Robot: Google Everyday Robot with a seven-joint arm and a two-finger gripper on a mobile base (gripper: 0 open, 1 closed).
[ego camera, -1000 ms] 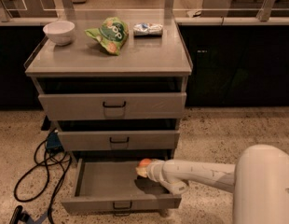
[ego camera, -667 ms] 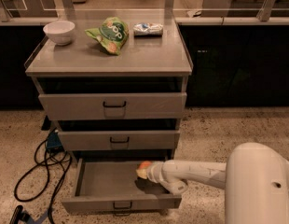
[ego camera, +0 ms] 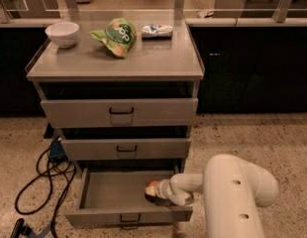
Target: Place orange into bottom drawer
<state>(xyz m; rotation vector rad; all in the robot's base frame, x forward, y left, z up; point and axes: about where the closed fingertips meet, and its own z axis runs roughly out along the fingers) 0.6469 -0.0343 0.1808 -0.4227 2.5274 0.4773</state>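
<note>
Elbow link (ego camera: 237,197) shifts left; end effector (ego camera: 155,190) sits low in the open bottom drawer (ego camera: 114,191), right side, orange (ego camera: 151,185) at its tip. Grip state: closed.

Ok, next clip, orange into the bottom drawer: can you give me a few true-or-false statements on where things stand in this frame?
1. The bottom drawer is pulled open. True.
2. The white bowl stands on the cabinet top. True.
3. The gripper is above the cabinet top. False: it is inside the bottom drawer, at its right side, by the orange.
4. The green snack bag lies in the bottom drawer. False: it lies on the cabinet top, right of the white bowl.
</note>
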